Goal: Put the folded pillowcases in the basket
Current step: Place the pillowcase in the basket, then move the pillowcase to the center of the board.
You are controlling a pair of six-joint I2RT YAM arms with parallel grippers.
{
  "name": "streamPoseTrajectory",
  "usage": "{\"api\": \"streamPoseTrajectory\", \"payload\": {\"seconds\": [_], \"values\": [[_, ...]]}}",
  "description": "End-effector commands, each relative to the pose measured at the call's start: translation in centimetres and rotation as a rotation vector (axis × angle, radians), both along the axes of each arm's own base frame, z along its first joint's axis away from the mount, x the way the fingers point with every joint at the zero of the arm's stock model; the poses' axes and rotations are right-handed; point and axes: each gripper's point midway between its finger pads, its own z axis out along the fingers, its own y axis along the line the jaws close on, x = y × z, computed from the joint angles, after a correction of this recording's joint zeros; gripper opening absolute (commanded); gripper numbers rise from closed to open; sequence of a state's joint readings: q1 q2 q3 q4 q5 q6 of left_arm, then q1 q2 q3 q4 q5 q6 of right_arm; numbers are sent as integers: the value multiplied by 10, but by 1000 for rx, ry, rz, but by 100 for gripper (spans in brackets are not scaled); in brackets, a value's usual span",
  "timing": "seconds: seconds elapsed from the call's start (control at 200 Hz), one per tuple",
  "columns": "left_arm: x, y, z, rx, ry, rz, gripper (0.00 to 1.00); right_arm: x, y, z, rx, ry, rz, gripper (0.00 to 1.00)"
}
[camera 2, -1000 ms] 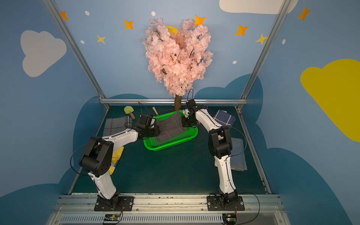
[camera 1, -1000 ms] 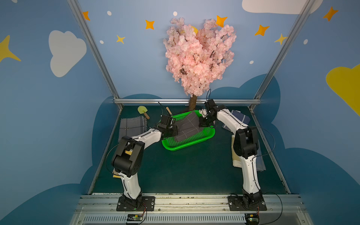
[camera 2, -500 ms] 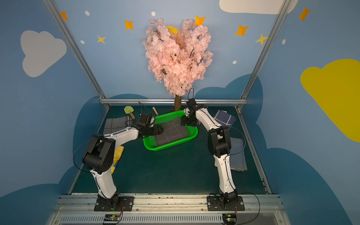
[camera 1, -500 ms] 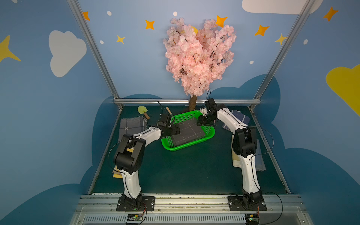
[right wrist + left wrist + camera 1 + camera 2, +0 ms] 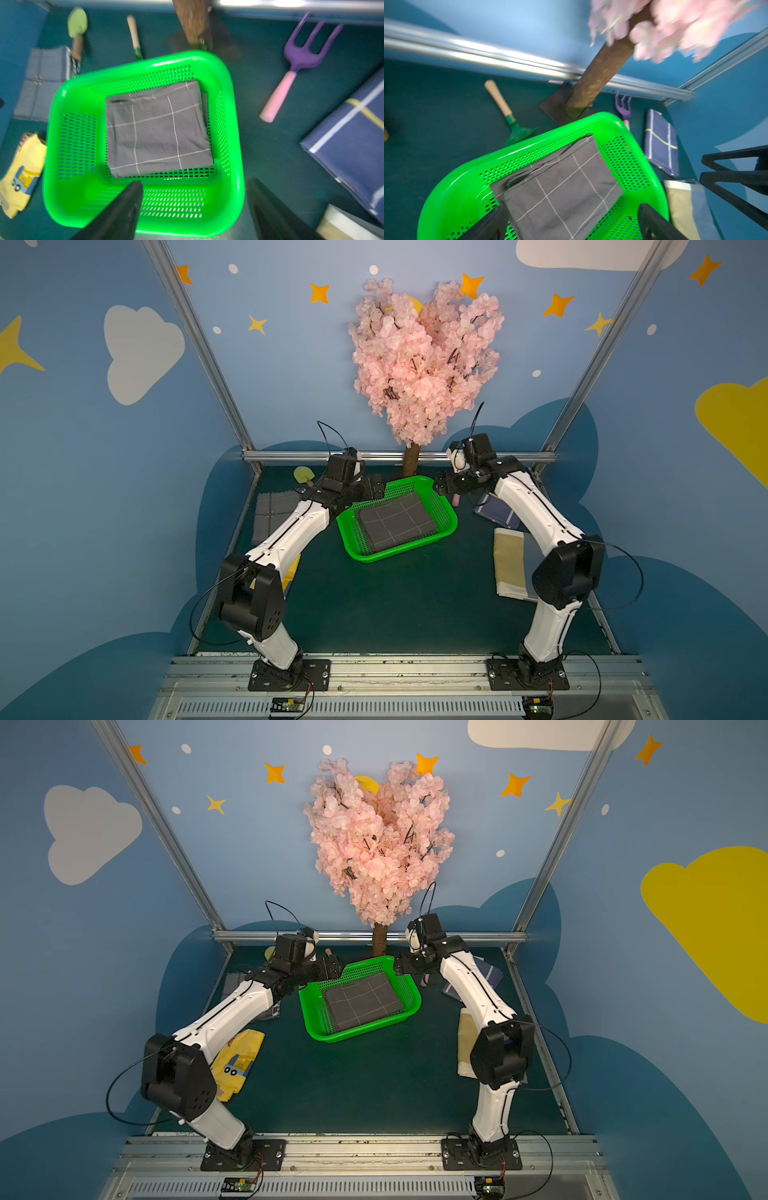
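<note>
The folded pillowcase (image 5: 397, 520) (image 5: 362, 1001), dark grey with thin white grid lines, lies flat inside the bright green basket (image 5: 395, 553) (image 5: 361, 1032) at the back middle of the table. My left gripper (image 5: 376, 487) hovers over the basket's far left corner, open and empty. In the left wrist view its fingers (image 5: 652, 220) stand wide apart above the pillowcase (image 5: 560, 193) and the rim (image 5: 452, 187). My right gripper (image 5: 440, 486) hangs at the far right corner, open. Its wrist view shows the pillowcase (image 5: 158, 128) well clear of the gripper (image 5: 195, 187), which straddles the basket wall (image 5: 234, 124).
A pink blossom tree (image 5: 424, 360) stands just behind the basket. Folded cloths lie around: grey (image 5: 270, 514) at left, yellow (image 5: 237, 1065) near the left arm, navy (image 5: 498, 514) and beige (image 5: 509, 568) at right. A purple fork (image 5: 301, 56) and green trowel (image 5: 517, 128) lie behind.
Both grippers opened and let go of the pillowcase, which dropped from a tilted hold to lie flat in the basket. Both have drawn back toward the basket's far corners.
</note>
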State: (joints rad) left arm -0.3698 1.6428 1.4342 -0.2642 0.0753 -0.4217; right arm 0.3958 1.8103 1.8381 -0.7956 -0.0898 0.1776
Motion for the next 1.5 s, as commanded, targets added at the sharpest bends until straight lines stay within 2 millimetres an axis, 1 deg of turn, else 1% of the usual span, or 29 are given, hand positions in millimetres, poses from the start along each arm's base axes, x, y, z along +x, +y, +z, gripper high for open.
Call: {"api": "streamPoseTrajectory", "payload": {"seconds": [0.0, 0.02, 0.07, 0.155, 0.165, 0.25, 0.32, 0.38, 0.39, 0.436, 0.516, 0.561, 0.611, 0.751, 0.906, 0.931, 0.946, 1.046, 1.091, 1.176, 1.287, 1.382, 1.492], "values": [[-35, -51, 5, -14, 37, -189, 100, -14, -36, 23, -69, -91, -109, 98], [-41, -62, 5, -27, 43, -222, 100, -19, -43, 28, -77, -109, -121, 98], [-55, -90, 6, -59, 57, -288, 100, -30, -63, 29, -98, -118, -168, 98], [-86, -145, 6, -120, 97, -427, 100, -52, -99, 29, -78, -100, -260, 99], [-90, -153, 4, -123, 104, -441, 100, -54, -102, 26, -76, -92, -269, 99], [-119, -206, -6, -168, 149, -548, 100, -76, -133, 29, -38, -92, -353, 99], [-136, -242, -28, -195, 219, -604, 100, -90, -154, 30, -27, -92, -414, 99], [-148, -269, -55, -215, 297, -638, 100, -99, -167, 28, -16, -70, -458, 99], [-148, -272, -57, -223, 303, -642, 100, -100, -169, 28, -15, -65, -464, 99], [-155, -289, -79, -249, 362, -664, 100, -106, -178, 25, -11, -41, -496, 99], [-159, -310, -111, -298, 460, -670, 100, -114, -188, 23, 9, -21, -531, 99], [-161, -319, -128, -308, 502, -669, 100, -117, -192, 22, 26, -20, -542, 99], [-164, -327, -141, -307, 533, -668, 100, -119, -196, 23, 39, -19, -550, 99], [-176, -349, -166, -258, 584, -669, 100, -122, -200, 26, 69, -16, -552, 99], [-191, -379, -179, -239, 624, -684, 100, -121, -199, 28, 88, -15, -543, 99], [-194, -384, -178, -243, 628, -688, 100, -121, -199, 28, 90, -14, -543, 99], [-196, -386, -182, -239, 639, -686, 100, -121, -199, 28, 91, -15, -542, 99], [-208, -399, -188, -226, 671, -697, 100, -122, -199, 28, 103, -9, -537, 99], [-214, -400, -195, -206, 685, -695, 100, -122, -199, 27, 107, -6, -535, 99], [-221, -395, -209, -160, 709, -678, 100, -122, -197, 26, 114, 0, -526, 99], [-224, -386, -222, -125, 727, -650, 100, -123, -198, 25, 120, 3, -523, 99], [-225, -381, -225, -105, 726, -637, 100, -125, -199, 24, 129, 3, -522, 99], [-224, -378, -221, -79, 709, -629, 100, -127, -198, 25, 136, 3, -518, 99]]}}
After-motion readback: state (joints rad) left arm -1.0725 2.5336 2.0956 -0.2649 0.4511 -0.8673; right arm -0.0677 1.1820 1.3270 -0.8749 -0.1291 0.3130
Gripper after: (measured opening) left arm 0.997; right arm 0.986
